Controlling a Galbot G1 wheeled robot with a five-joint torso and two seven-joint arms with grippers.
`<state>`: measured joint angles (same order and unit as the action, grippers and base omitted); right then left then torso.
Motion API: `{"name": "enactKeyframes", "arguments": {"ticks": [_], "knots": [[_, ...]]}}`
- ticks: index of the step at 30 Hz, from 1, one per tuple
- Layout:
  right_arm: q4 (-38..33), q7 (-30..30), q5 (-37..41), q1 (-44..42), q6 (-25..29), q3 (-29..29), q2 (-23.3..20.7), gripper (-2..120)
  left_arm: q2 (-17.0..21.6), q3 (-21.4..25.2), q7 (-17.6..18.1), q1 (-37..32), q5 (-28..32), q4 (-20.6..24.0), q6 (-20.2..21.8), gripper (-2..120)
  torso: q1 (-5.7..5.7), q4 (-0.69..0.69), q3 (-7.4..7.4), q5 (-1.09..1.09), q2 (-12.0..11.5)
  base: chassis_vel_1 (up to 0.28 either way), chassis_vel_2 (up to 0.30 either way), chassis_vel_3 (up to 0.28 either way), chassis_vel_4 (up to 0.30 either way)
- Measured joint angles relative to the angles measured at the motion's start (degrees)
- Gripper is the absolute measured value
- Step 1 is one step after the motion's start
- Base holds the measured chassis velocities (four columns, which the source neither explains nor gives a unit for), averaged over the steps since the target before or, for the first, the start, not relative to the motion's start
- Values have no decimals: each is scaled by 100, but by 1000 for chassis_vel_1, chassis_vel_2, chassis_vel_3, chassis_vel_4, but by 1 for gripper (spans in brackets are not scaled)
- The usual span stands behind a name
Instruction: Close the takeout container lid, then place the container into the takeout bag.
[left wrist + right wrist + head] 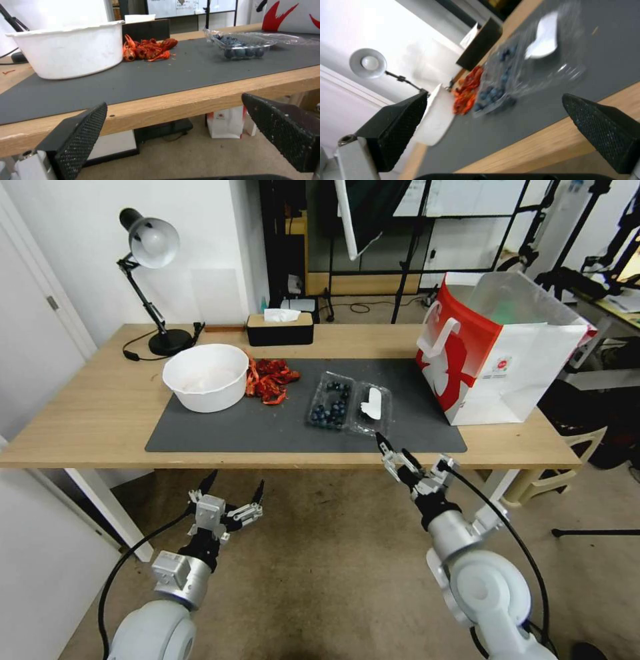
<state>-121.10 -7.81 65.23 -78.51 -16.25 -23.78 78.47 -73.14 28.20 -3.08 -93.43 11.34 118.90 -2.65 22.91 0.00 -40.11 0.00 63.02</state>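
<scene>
The takeout container lies open on the dark mat, its tray partly filled with blueberries. Its clear lid, with a white sticker, lies flat on the side toward the takeout bag. That bag stands upright and open at the table's right end. My right gripper is open just at the table's front edge, a little short of the lid. The right wrist view shows tray and lid beyond the open gripper. My left gripper is open in front of the table edge, and the left wrist view shows the container farther off.
A white bowl stands at the mat's left end, with red crayfish beside it. A black tissue box and a desk lamp sit at the back. The grey mat covers the wooden table's middle.
</scene>
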Motion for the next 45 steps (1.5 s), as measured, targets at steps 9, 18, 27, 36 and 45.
{"name": "enactKeyframes", "arguments": {"ticks": [9, 18, 27, 36, 45], "knots": [[121, -1363, 1628, 716, 30, 466, 83, 100, -26, 39, 1, -3, -3, -1, 15, 100, 0, 0, 0, 0, 0, 0, 0, 0, 0], [446, -2493, 2409, 1482, 660, 734, 474, 100, -125, -40, 13, 22, -6, -56, 113, 100, 1, 0, 0, 0, 0, 0, 0, 0, 0], [675, -2753, 2457, 1673, 818, 665, 574, 100, -135, -68, 21, 38, -24, -92, 119, 100, 1, 0, 0, 1, 0, 0, 0, 0, 0], [811, -2837, 2439, 1713, 832, 631, 638, 100, -125, -74, 25, 43, -27, -93, 120, 100, 0, 0, 0, 0, 0, 0, 0, 0, 0], [913, -2830, 2427, 1816, 848, 537, 661, 100, -118, -91, 29, 54, -27, -114, 114, 100, 1, 0, 0, 0, 0, 0, 0, 0, 0]]}}
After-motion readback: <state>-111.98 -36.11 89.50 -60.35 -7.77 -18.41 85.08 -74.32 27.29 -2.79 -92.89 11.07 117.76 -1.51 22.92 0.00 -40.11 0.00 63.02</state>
